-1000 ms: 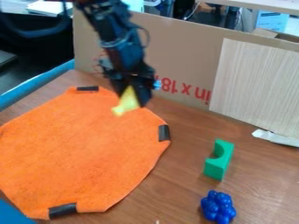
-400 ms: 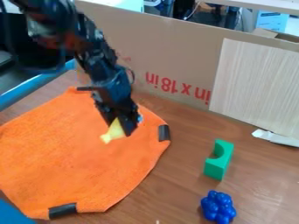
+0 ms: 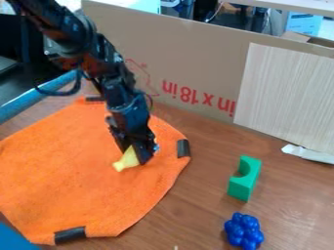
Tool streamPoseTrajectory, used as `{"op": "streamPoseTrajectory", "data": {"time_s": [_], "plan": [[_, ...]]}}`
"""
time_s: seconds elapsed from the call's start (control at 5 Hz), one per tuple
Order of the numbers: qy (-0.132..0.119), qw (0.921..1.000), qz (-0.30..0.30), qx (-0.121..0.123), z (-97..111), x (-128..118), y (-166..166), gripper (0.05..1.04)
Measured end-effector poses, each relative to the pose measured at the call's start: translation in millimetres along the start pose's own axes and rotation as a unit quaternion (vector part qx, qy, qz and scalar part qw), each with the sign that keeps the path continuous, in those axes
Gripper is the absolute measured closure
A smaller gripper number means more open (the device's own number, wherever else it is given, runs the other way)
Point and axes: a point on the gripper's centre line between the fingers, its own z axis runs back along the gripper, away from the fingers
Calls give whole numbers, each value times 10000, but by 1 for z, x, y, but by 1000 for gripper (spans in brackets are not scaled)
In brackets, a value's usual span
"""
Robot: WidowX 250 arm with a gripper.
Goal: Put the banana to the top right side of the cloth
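The black gripper (image 3: 138, 156) hangs down over the upper right part of the orange cloth (image 3: 72, 171), shut on the yellow banana (image 3: 128, 160). The banana's pale tip points to the lower left, and its other end is hidden between the gripper's fingers. It is low at the cloth's surface; whether it touches the cloth I cannot tell. The cloth lies spread out, with black strips at its edges.
A green block (image 3: 244, 178) with a curved notch and a blue grape-like cluster (image 3: 244, 231) stand on the wooden table right of the cloth. A cardboard wall (image 3: 189, 63) runs behind, with a pale wooden panel (image 3: 287, 93) at right.
The gripper has come down and slightly left with the banana in it, from above the cloth's top edge to low over its upper right part.
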Motion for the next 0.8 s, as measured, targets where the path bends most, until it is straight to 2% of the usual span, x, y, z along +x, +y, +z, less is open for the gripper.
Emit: {"op": "streamPoseTrajectory", "data": {"time_s": [0.2,0.4,0.6,0.8], "plan": [[37,9998,-179,-3,0,-1,0,214],[-201,9987,-460,21,13,6,-2,76],[-443,9936,-1024,-163,47,13,-9,81],[-259,9887,-1462,-209,91,14,-1,84]]}}
